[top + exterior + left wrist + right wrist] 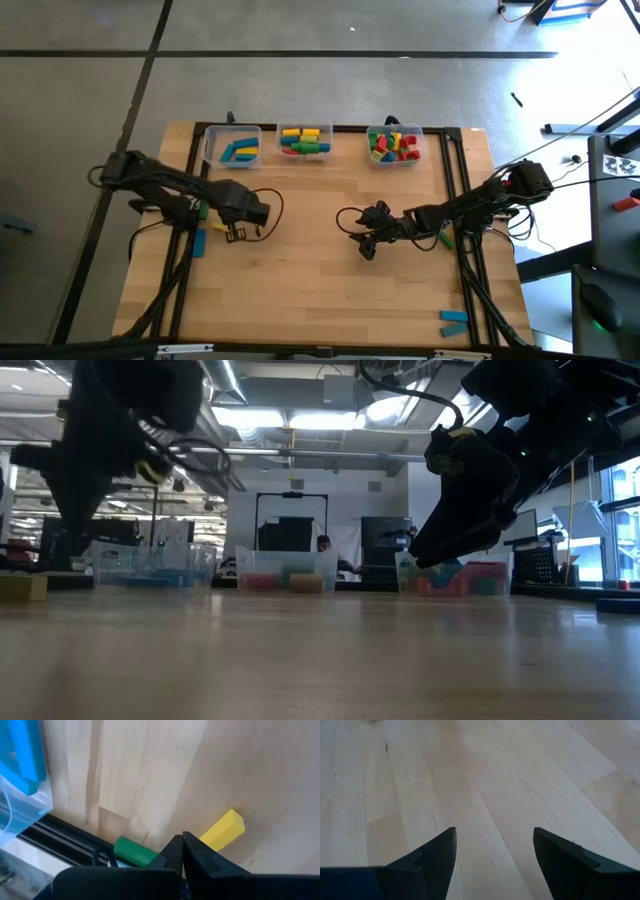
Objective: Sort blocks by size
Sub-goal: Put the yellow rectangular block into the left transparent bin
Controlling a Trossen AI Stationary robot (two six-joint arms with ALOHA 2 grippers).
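Three clear bins stand along the far edge: one with blue blocks, one with yellow, green and red blocks, one with short red, green and yellow blocks. My left gripper hovers shut and bare near the left rail. Just beyond its fingertips lie a yellow block and a green block, flat on the wood. A blue block lies by the rail. My right gripper hangs open over bare wood at mid-table.
Black rails run along the table's left and right sides. Two blue blocks lie near the front right corner and a green one under the right arm. Bare wood spans the table's middle and front. A person sits in the room behind.
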